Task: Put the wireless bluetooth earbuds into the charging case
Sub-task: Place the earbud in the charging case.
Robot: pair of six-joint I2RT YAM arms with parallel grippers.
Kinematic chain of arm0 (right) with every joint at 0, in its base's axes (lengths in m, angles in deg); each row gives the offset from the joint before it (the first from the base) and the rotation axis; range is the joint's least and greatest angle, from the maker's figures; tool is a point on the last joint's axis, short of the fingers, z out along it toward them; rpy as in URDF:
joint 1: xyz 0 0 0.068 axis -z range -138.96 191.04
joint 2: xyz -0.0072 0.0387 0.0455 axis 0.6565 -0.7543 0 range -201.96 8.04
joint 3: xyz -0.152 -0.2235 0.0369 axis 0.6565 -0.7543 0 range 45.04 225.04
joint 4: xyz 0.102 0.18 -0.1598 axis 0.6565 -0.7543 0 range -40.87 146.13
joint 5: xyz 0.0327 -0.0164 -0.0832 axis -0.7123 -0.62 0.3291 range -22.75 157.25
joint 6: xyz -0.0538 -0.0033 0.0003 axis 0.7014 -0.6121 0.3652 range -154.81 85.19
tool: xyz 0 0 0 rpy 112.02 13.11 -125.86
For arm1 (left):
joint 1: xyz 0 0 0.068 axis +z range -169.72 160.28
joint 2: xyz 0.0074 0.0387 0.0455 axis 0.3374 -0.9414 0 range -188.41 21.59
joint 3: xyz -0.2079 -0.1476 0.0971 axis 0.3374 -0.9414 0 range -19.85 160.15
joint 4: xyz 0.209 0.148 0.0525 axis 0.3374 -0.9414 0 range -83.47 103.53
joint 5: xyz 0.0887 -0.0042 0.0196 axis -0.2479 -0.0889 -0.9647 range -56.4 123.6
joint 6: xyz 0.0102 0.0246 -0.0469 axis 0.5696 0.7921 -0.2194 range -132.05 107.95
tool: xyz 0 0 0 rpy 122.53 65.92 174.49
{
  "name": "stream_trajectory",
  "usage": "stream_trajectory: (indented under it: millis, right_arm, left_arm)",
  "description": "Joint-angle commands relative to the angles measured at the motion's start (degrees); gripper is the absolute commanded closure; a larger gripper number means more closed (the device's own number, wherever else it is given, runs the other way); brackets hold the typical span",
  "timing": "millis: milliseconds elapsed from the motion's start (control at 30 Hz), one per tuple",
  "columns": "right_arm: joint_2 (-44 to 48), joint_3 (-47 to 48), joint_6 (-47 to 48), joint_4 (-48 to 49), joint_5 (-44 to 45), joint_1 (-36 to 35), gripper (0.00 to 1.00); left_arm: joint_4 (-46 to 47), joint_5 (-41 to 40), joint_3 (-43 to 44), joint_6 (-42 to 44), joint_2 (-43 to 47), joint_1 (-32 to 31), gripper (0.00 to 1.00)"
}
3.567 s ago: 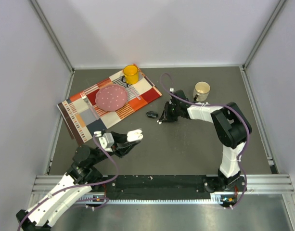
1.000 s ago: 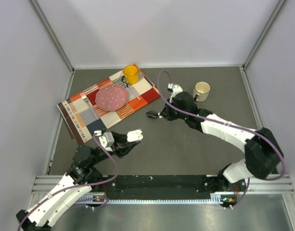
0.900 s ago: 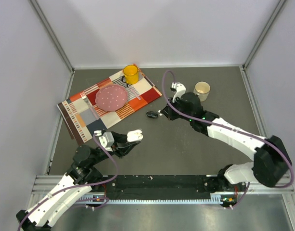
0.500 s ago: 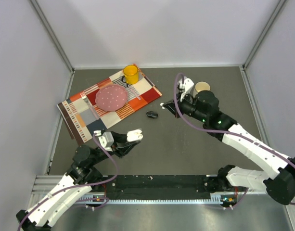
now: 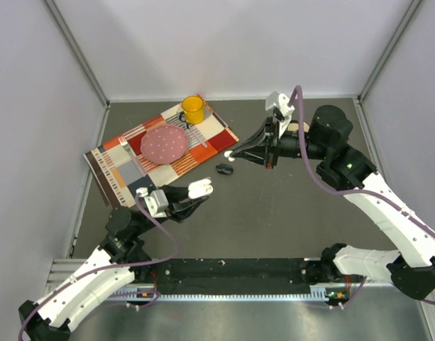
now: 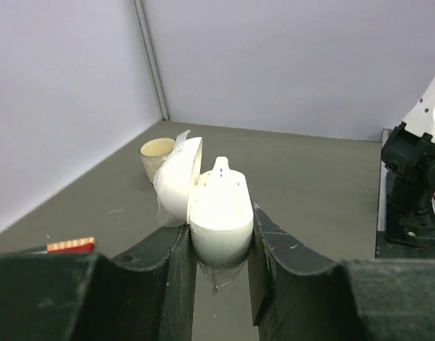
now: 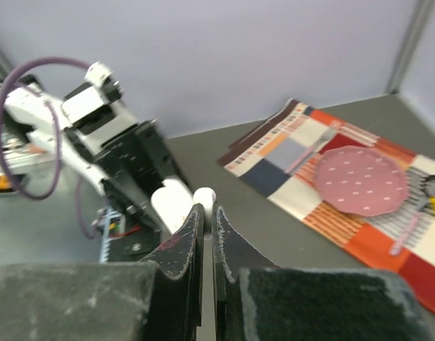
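Left pincer: clenched on the white charging case, near 7 o'clock on the table.
Right pincer: raised over the middle of the table, fingers almost together, pinching one white earbud at their tips.
Earbud position: in the air, off the table, well apart from the case, at the case's 1 o'clock in the top view.
Case state: open, lid swung to its 10 o'clock in the left wrist view. I cannot tell whether a bud sits inside.
Top view only: a black oval piece lies on the table just below the right pincer tips. Case or bud, I cannot tell.
Left wrist view only: a cream cup stands past the case at 11 o'clock. The top view hides most of it behind the right arm.
Right wrist view only: the earbud lines up in front of the left arm and its white case.
Count, task things: 1 white earbud, 1 white case, 1 black oval piece.
Count, other: 1 checked mat, 1 pink plate, 1 fork, 1 other utensil, 1 yellow mug, 1 cream cup.
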Motion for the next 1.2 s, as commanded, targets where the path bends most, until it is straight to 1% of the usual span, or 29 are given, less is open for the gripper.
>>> stream_trajectory:
  millis: [0,33,67,100,167,200,233,300,333,367,400,433,500,567,600,667,700,767,800,900,1033,1133,1167]
  right_arm:
    - [2.62,-1.61,-5.20,-1.96,-8.74,-0.84,1.00]
    - [3.85,-3.01,-6.01,-1.79,-7.95,-1.27,1.00]
    - [5.43,-7.55,-7.06,-0.57,-7.07,-1.62,1.00]
    - [9.45,-10.73,-9.85,5.54,-6.45,-2.50,1.00]
    - [13.51,-18.80,-12.25,13.82,-6.71,-2.95,1.00]
    - [16.32,-20.07,-13.65,16.38,-7.06,-3.03,1.00]
    - [17.39,-20.60,-13.75,15.97,-7.32,-3.03,1.00]
    - [18.27,-20.61,-13.49,13.35,-8.81,-3.21,1.00]
    - [18.19,-20.43,-12.96,9.68,-9.69,-3.64,1.00]
    - [18.10,-20.69,-12.35,8.34,-10.31,-3.91,1.00]
    - [18.01,-20.78,-10.26,6.76,-9.97,-4.52,1.00]
    - [17.40,-20.61,-8.84,2.48,-9.79,-4.96,1.00]
    - [15.91,-18.07,-4.11,-2.46,-9.88,-5.93,1.00]
    - [13.29,-14.57,-1.55,-8.61,-9.61,-6.81,1.00]
    - [12.57,-13.85,-0.05,-9.51,-9.09,-7.25,1.00]
    - [10.64,-11.83,0.83,-11.26,-5.68,-8.82,1.00]
    - [9.67,-10.95,3.97,-12.32,-1.57,-11.53,1.00]
    - [7.83,-7.80,7.76,-15.04,2.32,-14.80,1.00]
    - [5.56,-6.73,10.39,-17.06,5.04,-17.77,1.00]
    - [2.38,-3.65,13.92,-18.57,9.36,-21.22,1.00]
    - [0.35,0.21,18.50,-19.27,9.46,-24.82,1.00]
    - [-2.19,2.76,23.50,-20.32,12.44,-27.45,1.00]
    - [-3.16,3.38,26.65,-21.03,14.10,-28.16,1.00]
  left_arm:
    - [7.13,1.90,3.91,2.25,-1.55,-0.20,1.00]
    - [10.27,2.25,3.38,1.81,-1.55,-0.20,1.00]
    - [12.65,3.47,2.51,-0.55,-1.21,-0.20,1.00]
    - [14.24,4.27,0.93,-1.44,-0.86,-0.20,1.00]
    - [18.55,4.54,-1.09,-5.74,0.11,-0.20,1.00]
    - [20.13,4.54,-3.63,-7.23,0.46,-0.20,1.00]
    - [21.80,4.71,-4.87,-8.73,0.64,-0.20,1.00]
    - [23.22,5.67,-7.50,-9.18,1.52,-0.20,1.00]
    - [23.40,5.68,-8.48,-9.36,1.87,-0.20,1.00]
    - [24.53,5.85,-9.45,-9.36,2.57,-0.11,1.00]
    - [25.76,6.29,-11.89,-9.27,2.92,-0.20,1.00]
    - [27.17,6.38,-13.22,-9.01,3.19,-0.20,1.00]
    - [31.46,6.03,-16.38,-8.57,3.98,-0.29,1.00]
    - [33.15,6.38,-17.10,-8.39,4.24,-0.29,1.00]
    - [33.33,6.12,-19.36,-8.39,4.59,-0.29,1.00]
    - [33.51,6.38,-20.00,-8.04,5.21,-0.29,1.00]
    - [33.51,6.30,-20.52,-7.95,5.47,-0.29,1.00]
    - [33.68,6.64,-21.05,-8.04,6.52,-0.29,1.00]
    - [33.68,6.91,-21.49,-8.30,6.79,-0.29,1.00]
    - [32.11,7.61,-21.93,-8.83,8.55,-0.29,1.00]
    - [30.35,6.83,-23.60,-8.74,11.01,-0.29,1.00]
    - [26.05,5.77,-23.87,-8.74,13.03,-0.29,1.00]
    - [22.99,5.51,-23.70,-8.74,13.56,-0.29,1.00]
